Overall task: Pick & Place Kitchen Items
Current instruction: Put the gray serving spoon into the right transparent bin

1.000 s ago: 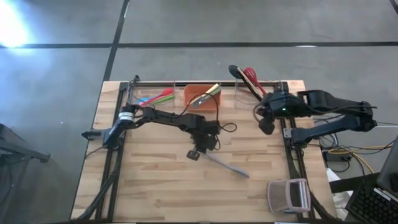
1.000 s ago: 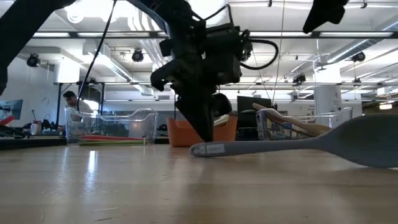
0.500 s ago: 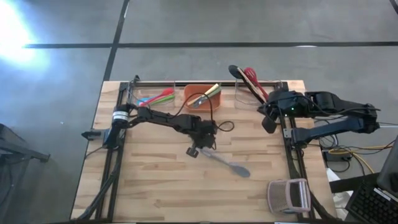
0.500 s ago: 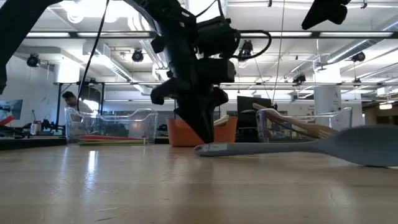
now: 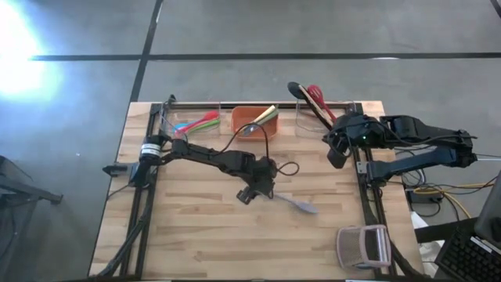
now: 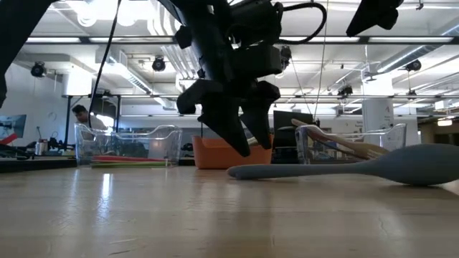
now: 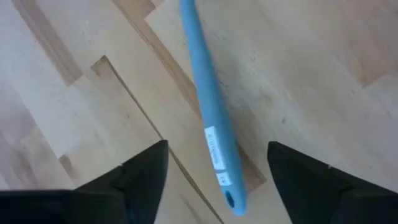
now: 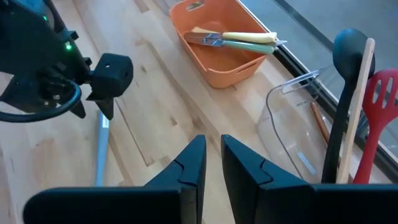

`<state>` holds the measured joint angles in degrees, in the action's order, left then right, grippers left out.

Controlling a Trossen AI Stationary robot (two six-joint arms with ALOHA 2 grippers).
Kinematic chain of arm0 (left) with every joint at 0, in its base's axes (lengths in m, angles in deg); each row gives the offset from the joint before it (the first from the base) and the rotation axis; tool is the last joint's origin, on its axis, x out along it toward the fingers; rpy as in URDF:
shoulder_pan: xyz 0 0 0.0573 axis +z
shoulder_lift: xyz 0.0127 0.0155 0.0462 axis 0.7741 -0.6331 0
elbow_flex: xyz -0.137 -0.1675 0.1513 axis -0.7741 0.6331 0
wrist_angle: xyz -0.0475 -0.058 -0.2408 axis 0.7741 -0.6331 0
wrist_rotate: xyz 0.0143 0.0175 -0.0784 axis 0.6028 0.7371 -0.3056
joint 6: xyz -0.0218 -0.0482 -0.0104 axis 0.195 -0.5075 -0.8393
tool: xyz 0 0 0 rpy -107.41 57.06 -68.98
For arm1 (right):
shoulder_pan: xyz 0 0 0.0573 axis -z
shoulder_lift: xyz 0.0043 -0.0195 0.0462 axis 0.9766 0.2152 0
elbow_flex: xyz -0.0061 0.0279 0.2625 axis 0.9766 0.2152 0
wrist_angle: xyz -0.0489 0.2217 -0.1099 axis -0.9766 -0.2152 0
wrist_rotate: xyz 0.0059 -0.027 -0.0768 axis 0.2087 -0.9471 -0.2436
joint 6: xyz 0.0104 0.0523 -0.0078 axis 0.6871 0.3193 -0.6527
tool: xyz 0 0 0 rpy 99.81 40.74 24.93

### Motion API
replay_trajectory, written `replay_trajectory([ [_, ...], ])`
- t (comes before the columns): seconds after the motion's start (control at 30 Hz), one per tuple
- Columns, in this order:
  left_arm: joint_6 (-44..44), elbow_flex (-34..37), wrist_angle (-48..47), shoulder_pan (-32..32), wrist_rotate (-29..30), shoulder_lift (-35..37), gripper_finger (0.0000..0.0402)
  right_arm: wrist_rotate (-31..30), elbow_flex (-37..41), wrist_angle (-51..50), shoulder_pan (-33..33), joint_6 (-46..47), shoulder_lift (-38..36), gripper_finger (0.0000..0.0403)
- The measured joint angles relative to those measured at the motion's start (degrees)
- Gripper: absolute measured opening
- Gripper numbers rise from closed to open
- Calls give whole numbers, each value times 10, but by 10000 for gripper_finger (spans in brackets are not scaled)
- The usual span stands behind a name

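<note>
A grey-blue spoon (image 5: 293, 202) lies flat on the wooden table (image 5: 196, 235) near its middle, its bowl (image 6: 423, 163) toward the right. My left gripper (image 5: 261, 190) hangs open just above the spoon's handle end (image 7: 231, 198). One finger (image 7: 143, 177) stands on each side of the handle, and neither touches it. My right gripper (image 5: 335, 157) waits shut in the air at the table's far right, with nothing in it (image 8: 211, 158).
Along the far edge stand an orange bin (image 5: 252, 121) with two pale-handled utensils, a clear bin (image 5: 192, 121) with red and green utensils, and a clear bin (image 5: 317, 110) with a black spoon and a red spatula. A pale basket (image 5: 362, 247) sits near right.
My left gripper has opened and let go of the spoon's handle end, then risen a little and turned at the wrist. The spoon has swung and rolled slightly and now lies free on the table.
</note>
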<state>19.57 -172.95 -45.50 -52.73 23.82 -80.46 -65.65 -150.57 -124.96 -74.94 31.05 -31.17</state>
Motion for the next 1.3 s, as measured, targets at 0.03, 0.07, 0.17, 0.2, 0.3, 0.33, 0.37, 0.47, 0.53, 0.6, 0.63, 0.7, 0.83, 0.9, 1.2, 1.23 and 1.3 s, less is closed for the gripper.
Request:
replay_trajectory([
  [0.03, 0, 0, 2, -1, 0, -1, 279, 0, -1, 0, 0, 0, 0, 43],
  [0.07, 0, 0, 3, -2, 0, -2, 286, 0, -1, 0, 0, 0, 0, 43],
  [0.17, -1, 4, 13, -5, 0, -4, 292, 0, -1, 0, 0, 0, 0, 43],
  [0.2, -1, 8, 19, -6, -1, -5, 292, 0, -1, 0, 0, 0, 0, 43],
  [0.3, -14, 16, 27, -8, -7, -6, 288, 0, -1, 0, 0, 0, 0, 43],
  [0.33, -22, 21, 33, -8, -13, -6, 287, 0, -1, 0, 0, 0, 0, 43],
  [0.37, -34, 27, 41, -9, -19, -6, 286, 0, -1, 0, 0, 1, 0, 43],
  [0.47, -60, 49, 73, -12, -24, -6, 284, 0, -1, 0, 0, 2, 0, 43],
  [0.53, -72, 65, 106, -13, -22, -6, 284, 0, -1, 0, 0, 2, 0, 43],
  [0.6, -92, 80, 128, -13, -21, -6, 284, 0, -1, 0, 0, 2, 0, 43],
  [0.63, -101, 85, 135, -13, -21, -6, 284, 0, -1, 0, 0, 2, 0, 43],
  [0.7, -114, 97, 148, -12, -19, -6, 284, 0, -1, 1, 0, 2, 0, 43],
  [0.83, -123, 116, 164, -11, -18, -5, 284, 0, -1, 3, 0, 2, 0, 43],
  [0.9, -128, 120, 168, -11, -9, -4, 282, 0, -1, 6, 0, 2, 0, 43],
  [1.2, -129, 122, 173, -12, -2, -4, 197, 0, -1, 21, 0, 0, 0, 43],
  [1.23, -130, 122, 173, -12, -1, -4, 182, 0, -1, 21, 0, 0, 0, 43],
  [1.3, -130, 123, 175, -12, 2, -4, 151, -1, -1, 21, 0, 0, 0, 43],
])
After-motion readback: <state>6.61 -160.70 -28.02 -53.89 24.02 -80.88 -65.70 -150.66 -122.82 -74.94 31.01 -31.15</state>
